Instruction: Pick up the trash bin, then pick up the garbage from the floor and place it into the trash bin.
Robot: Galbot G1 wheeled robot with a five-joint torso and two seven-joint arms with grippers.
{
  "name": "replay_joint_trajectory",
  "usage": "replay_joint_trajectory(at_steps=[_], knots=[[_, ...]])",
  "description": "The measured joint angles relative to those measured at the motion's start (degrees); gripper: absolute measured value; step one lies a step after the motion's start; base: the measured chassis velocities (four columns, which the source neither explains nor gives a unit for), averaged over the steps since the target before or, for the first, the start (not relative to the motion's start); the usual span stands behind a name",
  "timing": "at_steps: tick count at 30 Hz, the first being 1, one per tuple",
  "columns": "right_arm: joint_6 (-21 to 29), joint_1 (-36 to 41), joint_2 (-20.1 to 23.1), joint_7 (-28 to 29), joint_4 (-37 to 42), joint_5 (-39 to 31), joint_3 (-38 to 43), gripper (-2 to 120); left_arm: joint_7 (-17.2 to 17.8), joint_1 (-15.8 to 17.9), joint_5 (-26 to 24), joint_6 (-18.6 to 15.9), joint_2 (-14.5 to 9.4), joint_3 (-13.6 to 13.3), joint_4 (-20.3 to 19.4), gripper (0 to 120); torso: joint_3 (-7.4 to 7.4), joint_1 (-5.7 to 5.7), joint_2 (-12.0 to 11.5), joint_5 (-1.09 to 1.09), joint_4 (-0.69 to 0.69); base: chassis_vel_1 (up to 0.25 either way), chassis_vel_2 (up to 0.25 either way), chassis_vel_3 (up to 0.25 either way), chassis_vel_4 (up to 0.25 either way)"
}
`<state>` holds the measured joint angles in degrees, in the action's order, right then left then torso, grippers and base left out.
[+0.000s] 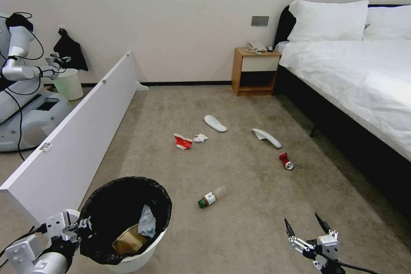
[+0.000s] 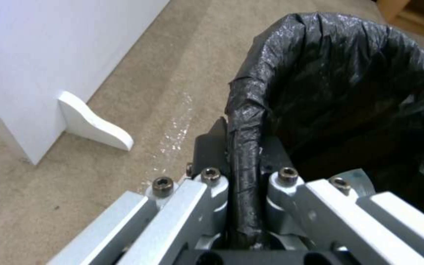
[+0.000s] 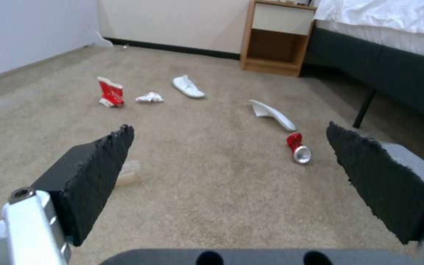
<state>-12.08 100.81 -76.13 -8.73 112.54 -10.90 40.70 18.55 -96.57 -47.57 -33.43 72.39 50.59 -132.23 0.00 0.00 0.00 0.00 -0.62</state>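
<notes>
The trash bin [image 1: 124, 182], white with a black bag over its rim [image 2: 320, 73], hangs at the lower left. My left gripper [image 1: 79, 227] [image 2: 244, 147] is shut on that rim. A brown paper bag [image 1: 127, 240] and a blue-white tissue [image 1: 147, 221] lie inside. On the carpet lie a green-capped bottle [image 1: 212, 197], a red can [image 1: 286, 161] [image 3: 298, 147], a crushed red-white cup [image 1: 183, 141] [image 3: 110, 92], a white tissue [image 1: 200, 138] [image 3: 149, 97] and two white slippers [image 1: 215, 123] [image 1: 266, 138]. My right gripper [image 1: 302, 219] [image 3: 228, 129] hangs open above the carpet, right of the bottle.
A long white board [image 1: 77, 137] stands on edge along the left. The bed [image 1: 355, 85] fills the right side, with a wooden nightstand [image 1: 254, 72] at the wall. Another robot [image 1: 21, 94] and a pale bin [image 1: 68, 83] stand behind the board.
</notes>
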Motion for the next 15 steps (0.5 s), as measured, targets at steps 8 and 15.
replay_joint_trajectory(at_steps=[8,15], knots=[[-0.3,0.3,-0.3,-0.7,-0.2,0.0,0.2,100,0.0,0.1,0.0,0.0,-0.6,-0.6,-0.1,4,0.00,0.00,0.0,0.00,0.00,0.000,0.000,0.000,0.000],[-0.3,0.1,-0.7,-0.7,-0.1,-0.1,0.9,100,-0.1,0.3,-0.8,-0.1,-1.1,-0.5,-0.7,4,0.00,0.00,0.0,0.00,0.00,-0.049,0.057,0.055,-0.059]])
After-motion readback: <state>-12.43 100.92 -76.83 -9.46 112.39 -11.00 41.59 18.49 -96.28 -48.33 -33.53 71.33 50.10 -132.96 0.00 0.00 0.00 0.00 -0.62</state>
